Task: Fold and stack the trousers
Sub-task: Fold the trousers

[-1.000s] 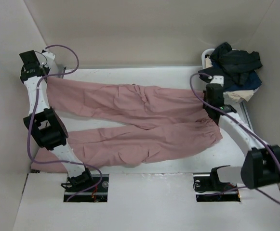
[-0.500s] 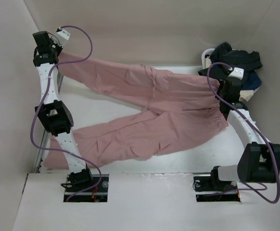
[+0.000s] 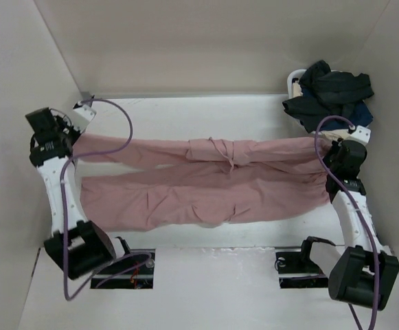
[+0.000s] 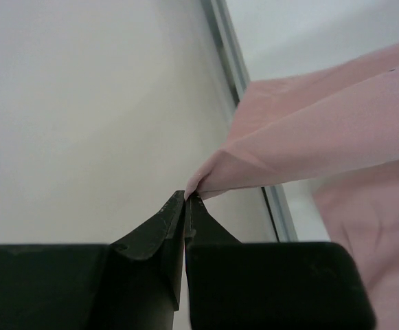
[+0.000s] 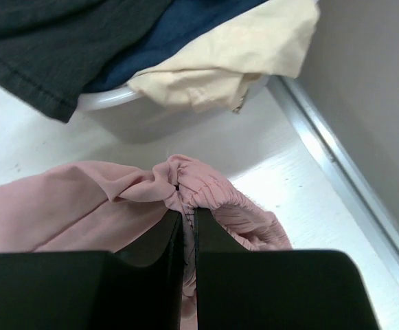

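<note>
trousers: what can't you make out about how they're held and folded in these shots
- Top external: each gripper's fingertips, hidden by its own wrist. Only the wrist views show the left gripper and right gripper shut on the trousers.
- Right wrist: how many waistband layers are pinched, lost in the gathers.
- Left wrist: most of the leg, cut off by the right edge.
- Top external: what lies in the basket, under the dark garments.

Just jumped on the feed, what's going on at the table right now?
Both arms hold the trousers stretched across the table. The left gripper is pinched shut on a leg end, and the right gripper is clamped on the gathered waist. The two legs run nearly side by side, so a lengthwise fold seems under way. The basket of other clothes sits in the far right corner.
</note>
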Controlling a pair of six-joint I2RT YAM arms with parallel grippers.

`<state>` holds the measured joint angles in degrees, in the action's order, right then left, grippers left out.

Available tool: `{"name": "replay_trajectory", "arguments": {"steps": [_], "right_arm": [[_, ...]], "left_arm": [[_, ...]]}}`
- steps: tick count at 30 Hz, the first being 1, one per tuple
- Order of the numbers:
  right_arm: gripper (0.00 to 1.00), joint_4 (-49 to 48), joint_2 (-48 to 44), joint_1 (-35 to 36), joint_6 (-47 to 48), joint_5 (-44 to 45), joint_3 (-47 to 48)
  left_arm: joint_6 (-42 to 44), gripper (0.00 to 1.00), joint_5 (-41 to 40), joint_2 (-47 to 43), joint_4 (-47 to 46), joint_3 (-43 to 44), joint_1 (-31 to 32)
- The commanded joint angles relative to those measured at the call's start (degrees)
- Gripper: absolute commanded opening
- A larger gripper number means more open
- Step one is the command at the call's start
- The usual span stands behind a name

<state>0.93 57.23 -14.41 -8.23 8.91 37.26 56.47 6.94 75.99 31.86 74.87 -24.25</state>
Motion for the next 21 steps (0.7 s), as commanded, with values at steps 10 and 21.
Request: {"name": "replay_trajectory", "arguments": {"steps": [10, 21], "right_arm": [[0.06, 3.2, -6.87, -2.06, 1.11, -1.96, -5.35], [0.15, 15.41, -12.41, -5.41, 0.67, 0.31, -4.56]], "left_arm": [[8.48, 0.0, -0.35, -14.98, 7.61, -23.71, -9.98], [20.26, 0.02, -0.53, -23.25, 6.81, -34.26, -15.35]]}}
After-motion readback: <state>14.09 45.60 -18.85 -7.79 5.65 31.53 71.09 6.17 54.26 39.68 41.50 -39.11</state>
